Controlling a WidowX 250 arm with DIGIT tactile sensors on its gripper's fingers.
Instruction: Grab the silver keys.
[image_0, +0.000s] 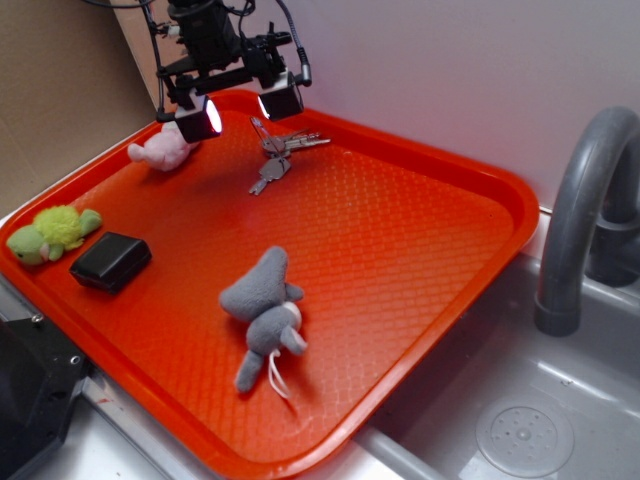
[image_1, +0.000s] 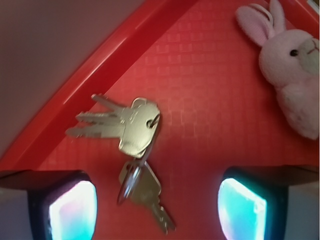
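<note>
1. The silver keys (image_0: 279, 153) lie splayed at the far side of the red tray (image_0: 470, 250), near its rim.
2. The end effector (image_0: 241, 107) hovers above them, fingers spread, holding nothing.
3. They look light, rigid, thin and slippery; the clustered heads at the ring (image_1: 140, 127) seem the best hold.

The tray (image_0: 420, 210) is bright orange-red with a fine waffle-grid texture, the keys (image_1: 127, 127) silver-grey, the rabbit toy (image_1: 290, 65) pale pink, the elephant toy (image_0: 265, 315) grey, the turtle toy (image_0: 50, 233) lime green, the small box (image_0: 110, 261) black, the tap (image_0: 585, 215) grey.
</note>
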